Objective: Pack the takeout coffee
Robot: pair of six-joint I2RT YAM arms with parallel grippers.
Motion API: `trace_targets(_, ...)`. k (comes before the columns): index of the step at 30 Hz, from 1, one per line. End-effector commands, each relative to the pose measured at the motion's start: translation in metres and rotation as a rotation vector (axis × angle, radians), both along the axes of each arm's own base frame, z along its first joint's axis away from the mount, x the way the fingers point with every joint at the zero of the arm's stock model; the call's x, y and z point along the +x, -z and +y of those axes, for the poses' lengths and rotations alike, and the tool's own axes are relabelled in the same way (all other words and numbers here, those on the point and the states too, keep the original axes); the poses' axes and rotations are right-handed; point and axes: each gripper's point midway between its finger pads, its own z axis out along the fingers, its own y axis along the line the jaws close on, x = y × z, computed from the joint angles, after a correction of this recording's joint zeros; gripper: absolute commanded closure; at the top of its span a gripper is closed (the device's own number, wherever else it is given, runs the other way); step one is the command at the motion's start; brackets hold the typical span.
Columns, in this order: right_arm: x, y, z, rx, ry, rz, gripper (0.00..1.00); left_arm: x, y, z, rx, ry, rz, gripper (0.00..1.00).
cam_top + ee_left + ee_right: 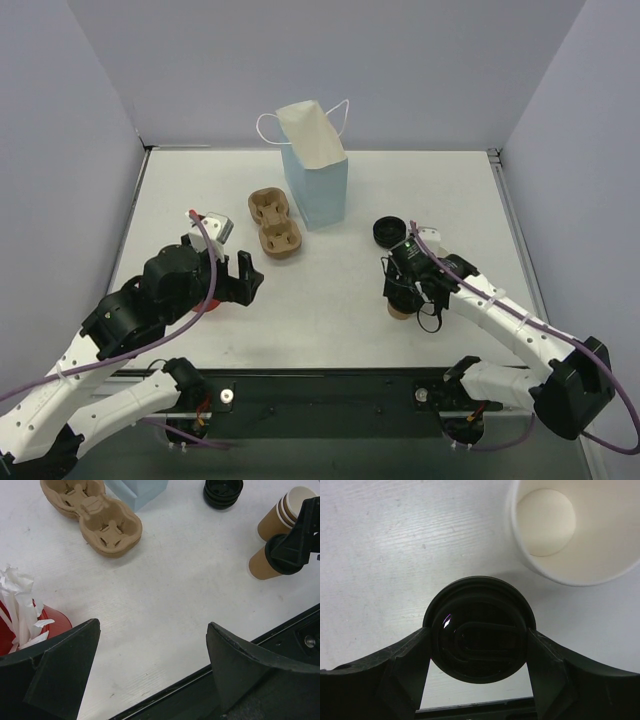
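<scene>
Kraft cup point(257, 569), right of the bag point(318, 185), stands under the right gripper point(480, 647) pinching a lid point(479, 625), likely for capping; left gripper point(151, 630), left of the bag, gapes wide.

White arms point(505, 322), black joints point(575, 388), purple cables point(208, 250)
</scene>
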Motion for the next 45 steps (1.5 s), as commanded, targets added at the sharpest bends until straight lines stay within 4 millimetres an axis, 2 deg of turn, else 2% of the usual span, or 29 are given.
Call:
trace_targets(1,-0.031,0.015,-0.060,-0.197,0.114,0.114,0.38,0.004,-0.021,0.005,-0.012,-0.021,-0.051,0.03)
trace_targets(6,-0.019,0.008,-0.081,-0.222,0.186,0.110,0.37,0.004,-0.021,0.004,-0.015,-0.018,-0.047,0.03)
trace_targets(10,-0.018,0.010,-0.094,-0.212,0.218,0.126,0.37,0.004,-0.020,0.005,-0.013,-0.021,-0.047,0.03)
trace_targets(16,-0.021,0.015,-0.085,-0.132,0.210,0.139,0.35,0.005,-0.020,0.005,-0.013,-0.023,-0.047,0.03)
trace_targets(20,-0.030,0.016,-0.084,-0.094,0.221,0.126,0.25,0.004,-0.020,0.003,-0.018,-0.017,-0.049,0.03)
trace_targets(33,-0.027,-0.017,-0.071,-0.001,0.182,0.061,0.10,0.007,-0.021,0.006,0.000,-0.035,-0.048,0.03)
trace_targets(34,-0.026,-0.024,-0.070,0.006,0.178,0.053,0.09,0.009,-0.021,0.006,0.007,-0.039,-0.050,0.03)
trace_targets(36,-0.026,-0.032,-0.070,0.014,0.177,0.039,0.09,0.014,-0.022,0.006,0.014,-0.064,-0.049,0.03)
trace_targets(37,-0.026,-0.041,-0.069,0.021,0.173,0.029,0.09,0.023,-0.024,0.015,0.023,-0.141,-0.065,0.03)
trace_targets(38,-0.025,-0.047,-0.069,0.022,0.165,0.018,0.09,0.030,-0.034,0.018,-0.025,-0.216,-0.076,0.03)
trace_targets(40,-0.026,-0.060,-0.071,0.012,0.152,0.006,0.09,0.045,-0.042,0.023,-0.015,-0.306,-0.095,0.03)
trace_targets(41,-0.027,-0.065,-0.073,-0.002,0.142,0.008,0.09,0.050,-0.056,0.021,-0.044,-0.323,-0.118,0.03)
trace_targets(42,-0.027,-0.069,-0.074,-0.009,0.141,0.006,0.09,0.059,-0.056,0.015,-0.033,-0.338,-0.114,0.03)
trace_targets(43,-0.029,-0.074,-0.075,-0.010,0.130,0.007,0.09,0.066,-0.061,0.014,-0.036,-0.365,-0.125,0.03)
trace_targets(45,-0.027,-0.092,-0.072,0.021,0.115,-0.043,0.09,0.085,-0.073,-0.001,-0.055,-0.393,-0.137,0.04)
